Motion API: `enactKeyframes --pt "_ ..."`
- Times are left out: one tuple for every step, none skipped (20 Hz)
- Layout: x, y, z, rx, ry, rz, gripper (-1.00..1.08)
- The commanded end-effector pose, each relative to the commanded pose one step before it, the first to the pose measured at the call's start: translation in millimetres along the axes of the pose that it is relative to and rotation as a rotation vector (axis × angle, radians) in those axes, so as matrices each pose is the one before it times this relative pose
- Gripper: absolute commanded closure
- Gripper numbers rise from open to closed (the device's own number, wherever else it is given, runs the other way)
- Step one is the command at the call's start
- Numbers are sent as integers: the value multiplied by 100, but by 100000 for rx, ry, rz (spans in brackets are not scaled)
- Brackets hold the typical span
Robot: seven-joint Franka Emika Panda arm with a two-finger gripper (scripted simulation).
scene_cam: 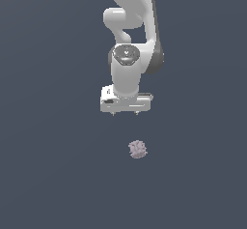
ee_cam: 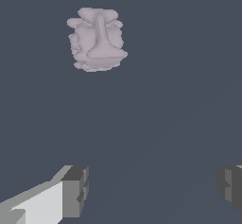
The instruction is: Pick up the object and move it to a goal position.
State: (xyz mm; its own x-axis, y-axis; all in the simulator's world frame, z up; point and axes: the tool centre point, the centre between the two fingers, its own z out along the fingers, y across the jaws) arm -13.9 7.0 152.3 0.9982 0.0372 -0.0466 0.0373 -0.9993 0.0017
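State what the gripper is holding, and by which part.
Nothing. The gripper is open and empty; the knobbly pinkish-grey lump lies apart from it, untouched.

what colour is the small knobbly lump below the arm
Pale pinkish-grey all over, no pattern; the lump shows best in the wrist view.

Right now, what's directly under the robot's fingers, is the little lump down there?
Only bare dark floor shows between the open fingers. The knobbly pinkish-grey lump lies apart from them, untouched. In the exterior view it sits below the gripper, slightly toward that view's right. Nothing covers it.
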Motion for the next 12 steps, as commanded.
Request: enactKeyframes --pt "0 1 0 0 0 0 -92" --pt "13 8 9 0 0 0 -92" --pt "27 4 -13 -141 63 9 -92" --pt "49 16 -4 -166 74 15 -92" --pt "67 22 -5 -226 101 23 -92" --pt "85 27 -7 -287 129 34 -92" --pt "99 31 -9 -330 150 49 -92" --pt "87 26 -8 -283 130 56 -92" --pt "67 19 -5 -211 98 57 -92" --pt "46 12 -5 -144 68 57 -92" --pt "26 1 4 -53 26 36 -92" --pt "3 -16 1 0 0 0 -92"
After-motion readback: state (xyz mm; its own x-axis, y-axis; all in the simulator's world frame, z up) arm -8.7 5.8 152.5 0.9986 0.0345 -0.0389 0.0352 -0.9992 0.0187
